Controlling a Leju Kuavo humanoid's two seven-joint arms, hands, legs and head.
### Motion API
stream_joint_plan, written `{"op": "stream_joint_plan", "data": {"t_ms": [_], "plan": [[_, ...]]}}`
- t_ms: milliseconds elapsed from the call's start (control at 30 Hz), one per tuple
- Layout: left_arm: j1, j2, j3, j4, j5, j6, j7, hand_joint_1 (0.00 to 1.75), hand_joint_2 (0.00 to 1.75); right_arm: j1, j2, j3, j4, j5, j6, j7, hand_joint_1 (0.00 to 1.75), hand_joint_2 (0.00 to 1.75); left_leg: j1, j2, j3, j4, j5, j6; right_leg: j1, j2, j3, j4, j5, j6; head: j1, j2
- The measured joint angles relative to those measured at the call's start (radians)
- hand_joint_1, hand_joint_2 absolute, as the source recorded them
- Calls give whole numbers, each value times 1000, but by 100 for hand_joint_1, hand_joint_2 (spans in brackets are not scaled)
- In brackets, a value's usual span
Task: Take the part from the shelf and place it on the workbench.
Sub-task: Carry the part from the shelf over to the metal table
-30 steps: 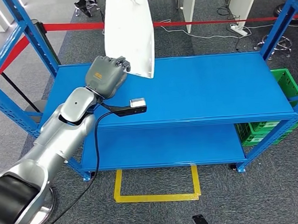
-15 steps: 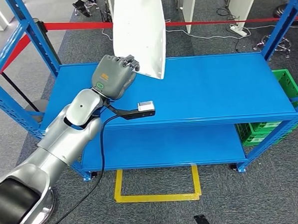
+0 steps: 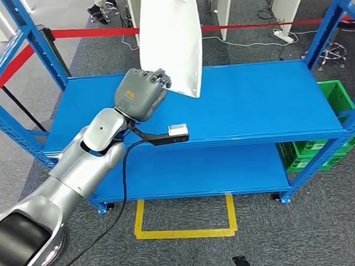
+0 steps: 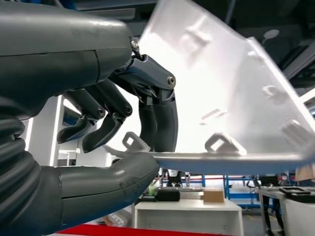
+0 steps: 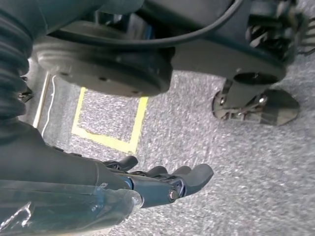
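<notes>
The part [image 3: 173, 38] is a large white curved panel, held upright above the back of the blue shelf's top board [image 3: 264, 104]. My left hand [image 3: 140, 96] grips its lower left edge, fingers wrapped over the rim. In the left wrist view the thumb and fingers [image 4: 156, 113] clamp the panel [image 4: 223, 98] along its folded edge. My right hand [image 5: 159, 184] hangs low over grey carpet, its fingers stretched out with nothing in them.
Blue uprights [image 3: 31, 39] frame the shelf at both ends, with a lower blue board [image 3: 191, 174] beneath. A green crate [image 3: 333, 142] sits at the right end. A yellow floor outline [image 3: 185, 228] lies in front, and red tape [image 3: 94, 31] runs behind the shelf.
My left hand has carried the white panel to the right along the shelf and a little nearer. The view has shifted slightly too.
</notes>
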Motion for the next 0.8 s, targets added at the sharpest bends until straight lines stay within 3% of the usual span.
{"op": "stream_joint_plan", "data": {"t_ms": [33,100,167,200,233,267,333,400,433,500,533,600,667,700,733,800], "plan": [[0,0,-1,0,1,0,0,175,175,0,0,0,0,0,0,0,0,175,1,1,-9,19,-22,-5,-1,-1,-6,0,5,-10,-1,0],[-1,1,-2,-1,2,0,-1,175,175,0,0,0,0,0,0,0,0,175,2,2,-49,120,-102,-13,-1,-3,-23,-1,19,-23,-4,0],[1,1,-3,-1,2,0,-1,175,175,0,0,0,0,0,0,-1,0,175,2,2,-90,250,-174,-15,2,-5,-45,-1,35,-29,-5,0],[1,1,-4,-1,2,0,-1,175,175,1,0,0,0,0,0,-1,0,175,2,2,-94,284,-183,-13,3,-6,-56,-1,44,-30,-5,0],[2,2,-5,-1,2,0,-1,175,175,1,0,0,0,0,0,-1,0,175,1,2,-82,283,-174,-10,5,-6,-67,-1,53,-30,-5,0],[2,2,-6,-1,2,0,-1,175,175,1,0,0,0,0,0,-1,0,175,0,2,-51,249,-152,-4,7,-6,-77,-1,61,-30,-5,0],[-2,2,-6,-4,2,0,-1,175,175,0,0,0,0,1,0,-1,0,175,-5,2,44,122,-119,10,10,-6,-94,-1,78,-25,-5,0],[-7,0,-6,-8,3,0,-2,175,175,-2,0,0,0,2,0,-1,0,175,-11,2,107,25,-118,17,11,-7,-104,-4,96,-15,-4,0],[-9,0,-6,-9,4,0,-3,175,175,-2,0,0,0,2,0,-1,0,175,-15,2,114,6,-119,19,10,-8,-107,-10,106,-8,-5,0],[-10,1,-8,-10,5,-2,-3,175,175,0,0,-1,0,4,0,-1,0,175,-15,3,103,-4,-100,25,7,-8,-112,-20,121,5,-8,0],[-10,1,-8,-9,5,-2,-4,175,175,1,0,-1,0,4,-1,-1,0,175,-14,5,96,-8,-89,30,7,-9,-119,-12,107,10,-7,0],[-11,1,-9,-9,6,-4,-6,175,175,0,-1,-2,0,4,-1,-1,0,175,-10,8,78,-11,-67,40,7,-11,-144,68,24,17,-5,0],[-10,1,-10,-9,7,-6,-6,175,175,-4,-1,-2,0,5,-2,-1,0,175,-10,8,52,-11,-45,45,8,-11,-170,201,-65,20,-4,0],[-10,1,-10,-9,7,-8,-7,175,175,-5,-1,-3,0,5,-2,-1,0,175,-11,8,38,-10,-34,45,8,-11,-172,248,-80,21,-4,0],[-9,1,-11,-9,7,-10,-7,175,175,-5,-1,-3,0,5,-2,-1,0,175,-11,8,24,-10,-23,44,8,-11,-158,263,-72,22,-4,0],[-8,2,-11,-9,7,-11,-7,175,175,-5,-1,-3,0,6,-3,0,0,175,-10,8,-3,-7,-2,40,8,-12,-82,195,-30,21,-4,0]]}}
